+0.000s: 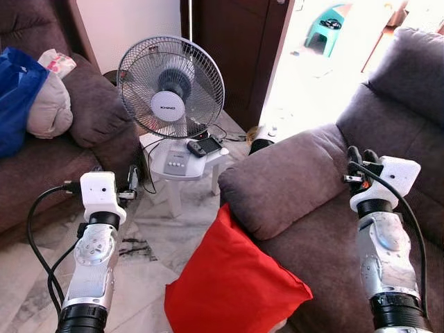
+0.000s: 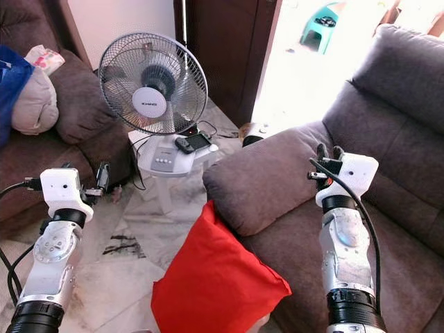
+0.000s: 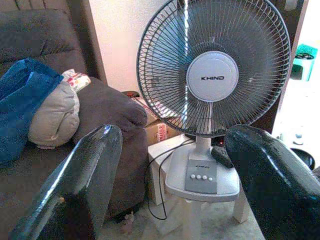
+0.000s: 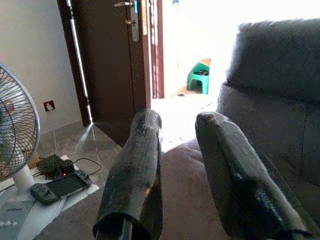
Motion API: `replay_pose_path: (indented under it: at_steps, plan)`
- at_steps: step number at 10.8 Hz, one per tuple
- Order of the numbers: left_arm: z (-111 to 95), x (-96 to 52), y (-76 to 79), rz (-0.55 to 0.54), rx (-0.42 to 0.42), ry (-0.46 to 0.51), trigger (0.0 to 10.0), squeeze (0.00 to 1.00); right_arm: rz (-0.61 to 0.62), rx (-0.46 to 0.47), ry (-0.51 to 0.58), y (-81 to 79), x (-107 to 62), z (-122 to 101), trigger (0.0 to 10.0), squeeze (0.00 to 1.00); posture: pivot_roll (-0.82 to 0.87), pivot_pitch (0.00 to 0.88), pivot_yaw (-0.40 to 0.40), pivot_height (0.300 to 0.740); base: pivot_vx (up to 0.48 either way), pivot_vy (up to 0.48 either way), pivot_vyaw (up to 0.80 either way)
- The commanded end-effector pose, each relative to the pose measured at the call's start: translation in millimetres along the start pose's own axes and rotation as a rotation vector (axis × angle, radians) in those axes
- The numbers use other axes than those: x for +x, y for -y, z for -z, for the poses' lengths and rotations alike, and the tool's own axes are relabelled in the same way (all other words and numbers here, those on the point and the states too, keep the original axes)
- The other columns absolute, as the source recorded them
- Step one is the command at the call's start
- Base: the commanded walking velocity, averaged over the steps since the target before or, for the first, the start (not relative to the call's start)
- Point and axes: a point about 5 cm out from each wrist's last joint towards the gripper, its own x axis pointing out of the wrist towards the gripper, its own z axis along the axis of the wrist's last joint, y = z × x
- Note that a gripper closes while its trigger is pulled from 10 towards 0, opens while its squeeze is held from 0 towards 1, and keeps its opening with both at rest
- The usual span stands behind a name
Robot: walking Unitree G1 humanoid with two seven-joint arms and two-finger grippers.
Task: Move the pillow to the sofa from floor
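Observation:
A red pillow [image 1: 232, 284] stands on its edge on the marble floor, leaning against the front of the grey-brown sofa's armrest [image 1: 291, 180]. It lies between my two arms, low in the head views. My left gripper [image 3: 170, 185] is raised to the left of the pillow, above the floor, pointing at the fan; its fingers [image 3: 80, 175] are spread wide, open and empty. My right gripper [image 1: 362, 156] hovers over the sofa seat [image 1: 326, 243], to the right of the armrest. Its fingers [image 4: 135, 170] stand a little apart, open, with nothing between them.
A white table fan [image 1: 171, 87] stands on a small white stool [image 1: 182, 166] with a handheld game console [image 1: 205, 146], cables trailing to the floor. A second sofa [image 1: 90, 104] at left holds a blue bag [image 1: 14, 97] and a cushion. An open doorway [image 1: 312, 62] lies behind.

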Motion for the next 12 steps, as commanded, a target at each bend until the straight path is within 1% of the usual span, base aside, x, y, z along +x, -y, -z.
replay_pose_path:
  at_steps: [1, 3, 6, 7, 10, 12]
  plan:
    - [1.4, 1.1, 1.5, -0.002, -0.005, -0.015, 10.0, 0.0, 0.004, -0.004, -0.002, 1.6, 4.6, -3.6, 10.0, 0.0, 0.08, 0.0, -0.088, 0.731, 0.0, 0.0, 0.0]
    - [-0.8, 3.8, 4.1, 0.01, -0.007, -0.007, 10.0, 0.0, 0.013, -0.007, 0.006, 3.0, 5.8, -6.7, 10.0, 0.0, 0.07, 0.0, -0.085, 0.696, 0.0, 0.0, 0.0]
    - [1.0, -3.7, 5.3, 0.04, 0.001, -0.023, 10.0, 0.0, 0.006, 0.002, -0.007, -2.4, 3.0, -2.9, 10.0, 0.0, 0.08, 0.003, -0.083, 0.631, 0.0, 0.0, 0.0]
    - [1.6, -5.3, 4.7, 0.046, 0.005, -0.029, 10.0, 0.0, 0.011, -0.002, -0.008, -3.5, 1.0, -1.9, 10.0, 0.0, 0.08, 0.008, -0.081, 0.622, 0.0, 0.0, 0.0]
    - [1.4, -4.6, 4.9, 0.051, 0.006, -0.034, 10.0, 0.0, 0.015, -0.005, -0.041, -6.0, -1.5, 4.4, 10.0, 0.0, 0.08, 0.013, -0.078, 0.622, 0.0, 0.0, 0.0]
    - [3.2, -6.0, 7.7, 0.066, 0.002, -0.047, 10.0, 0.0, 0.012, 0.001, -0.047, -8.3, -2.2, 5.5, 10.0, 0.0, 0.07, 0.009, -0.074, 0.622, 0.0, 0.0, 0.0]
